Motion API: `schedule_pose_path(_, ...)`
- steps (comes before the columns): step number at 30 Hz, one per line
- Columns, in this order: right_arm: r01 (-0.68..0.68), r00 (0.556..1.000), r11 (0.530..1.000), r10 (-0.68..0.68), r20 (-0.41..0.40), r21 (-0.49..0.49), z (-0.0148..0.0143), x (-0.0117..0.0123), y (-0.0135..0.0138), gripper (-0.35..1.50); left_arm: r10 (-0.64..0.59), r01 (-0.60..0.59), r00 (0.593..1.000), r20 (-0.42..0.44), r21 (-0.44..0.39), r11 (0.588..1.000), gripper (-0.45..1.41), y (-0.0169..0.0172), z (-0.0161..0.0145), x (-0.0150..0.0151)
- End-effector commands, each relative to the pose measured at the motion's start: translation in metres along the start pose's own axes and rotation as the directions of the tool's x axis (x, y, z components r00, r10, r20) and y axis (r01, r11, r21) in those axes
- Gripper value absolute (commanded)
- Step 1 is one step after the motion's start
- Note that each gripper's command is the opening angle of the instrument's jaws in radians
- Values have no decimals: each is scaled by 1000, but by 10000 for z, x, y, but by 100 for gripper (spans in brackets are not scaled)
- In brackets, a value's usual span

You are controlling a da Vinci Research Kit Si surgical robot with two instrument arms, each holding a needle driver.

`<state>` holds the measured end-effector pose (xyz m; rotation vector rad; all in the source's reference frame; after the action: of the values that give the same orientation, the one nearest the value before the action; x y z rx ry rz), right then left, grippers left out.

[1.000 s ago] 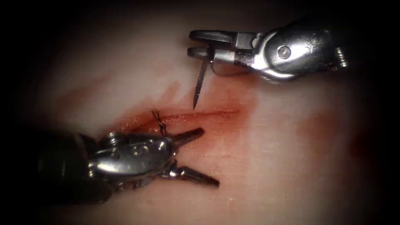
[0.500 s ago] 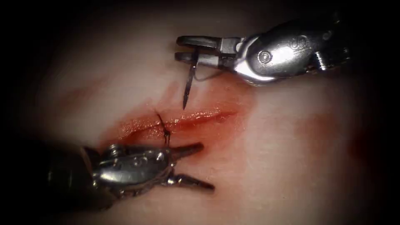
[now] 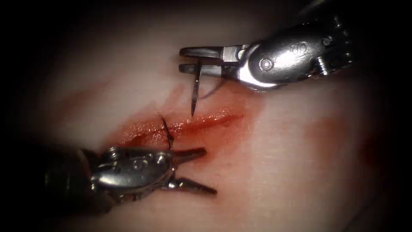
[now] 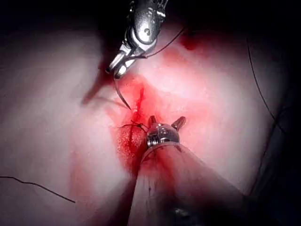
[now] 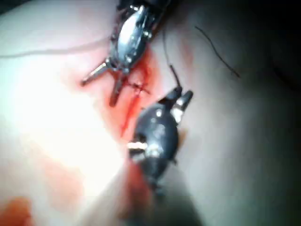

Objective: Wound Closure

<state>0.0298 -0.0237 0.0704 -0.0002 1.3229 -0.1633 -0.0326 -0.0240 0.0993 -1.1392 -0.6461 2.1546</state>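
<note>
Down at the left, the left tool (image 3: 195, 169) sits with its 2 jaws spread wide, gripping nothing, just below the cut (image 3: 189, 123) in the tissue (image 3: 292, 172). A dark knot of thread (image 3: 166, 131) crosses the cut right by its upper jaw, red fluid (image 3: 141, 129) pooled around it. Moving right, the needle (image 3: 195, 92) hangs point down, tip just above the cut, clear of the tissue. The right tool (image 3: 195, 60) pinches it mid-curve.

Three cameras on one cut (image 3: 184, 124)
Endoscope looks from above; both wrist views look closely along their shafts, sharing the cut.
</note>
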Motion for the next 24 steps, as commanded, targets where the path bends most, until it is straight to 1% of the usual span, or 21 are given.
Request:
schedule_pose_path(1, 0, 1000, 1000, 0, -1, -2, 8, -3, -2, -35, -2, 2, 1000, 1, -1, 1000, 62, 2, 8, -3)
schedule_pose_path(4, 4, 1000, 1000, -4, 1, -5, 8, -3, 0, -35, -2, 2, 1000, 1, -2, 1000, 57, 3, 8, -3)
schedule_pose_path(13, 2, 1000, 1000, -2, 5, -6, 12, -1, 1, -35, 0, 0, 1000, 2, -4, 1000, 56, 3, 8, -3)
schedule_pose_path(24, 26, 1000, 1000, -26, 8, -5, 15, -7, -3, -35, -3, 3, 1000, 2, -11, 1000, 49, 5, 4, 1)
